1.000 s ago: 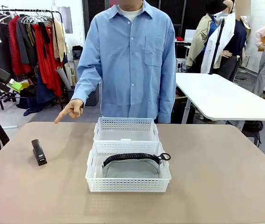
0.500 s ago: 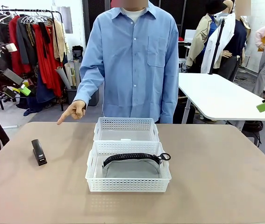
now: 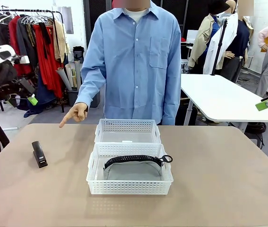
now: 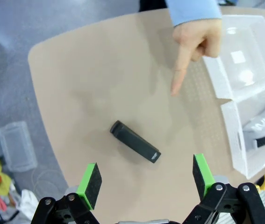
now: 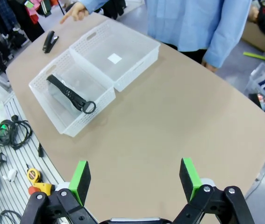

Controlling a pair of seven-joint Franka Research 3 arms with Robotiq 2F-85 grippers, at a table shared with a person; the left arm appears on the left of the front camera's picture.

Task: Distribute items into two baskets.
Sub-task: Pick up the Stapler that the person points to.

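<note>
- The grey pouch [image 3: 133, 169] already lies in the near basket [image 3: 129, 188]. The far basket [image 3: 127, 126], touching it behind, looks empty.
- The black stapler [image 3: 39, 154] lies on the table [image 3: 219, 179], well left of both baskets. A person's hand [image 3: 74, 112] points toward it. I judge the job half done.
- My left gripper [image 4: 146, 175] hovers above the stapler, fingers wide apart, holding nothing.
- My right gripper [image 5: 135, 179] hangs high over the table's right side, equally wide apart and empty.
</note>
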